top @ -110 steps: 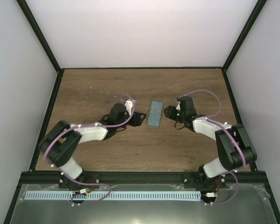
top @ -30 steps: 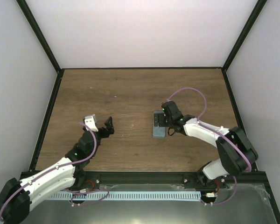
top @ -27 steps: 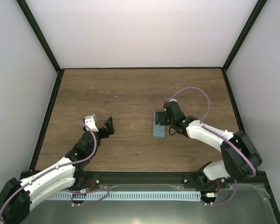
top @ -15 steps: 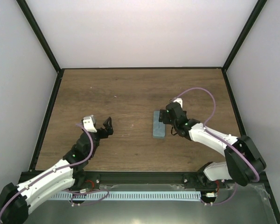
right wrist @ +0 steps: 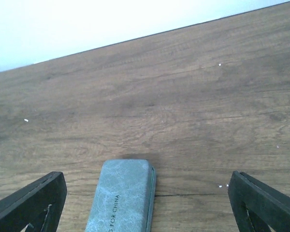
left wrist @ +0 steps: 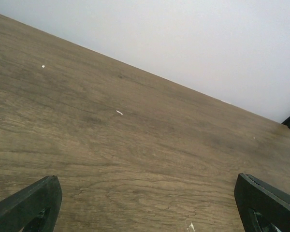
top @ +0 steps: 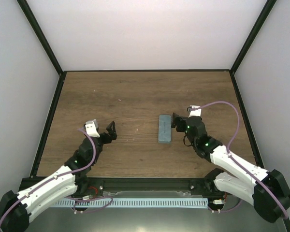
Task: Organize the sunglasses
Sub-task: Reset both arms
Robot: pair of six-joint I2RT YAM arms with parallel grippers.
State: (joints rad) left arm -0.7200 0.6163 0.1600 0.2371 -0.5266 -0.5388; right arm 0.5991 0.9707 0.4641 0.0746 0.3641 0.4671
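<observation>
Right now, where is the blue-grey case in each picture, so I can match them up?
Top external: the case lies closed in the middle of the table, just left of the right gripper.
Left wrist: not in it.
Right wrist: at the bottom edge, left of centre, between the two fingers.
Shared landmark: the wooden table meeting the pale back wall.

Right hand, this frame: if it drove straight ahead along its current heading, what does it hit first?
Most likely the bare table or back wall beyond the closed blue-grey case: the wrist view shows its end low down, between the open fingers of the right hand. Height above it is unclear.
</observation>
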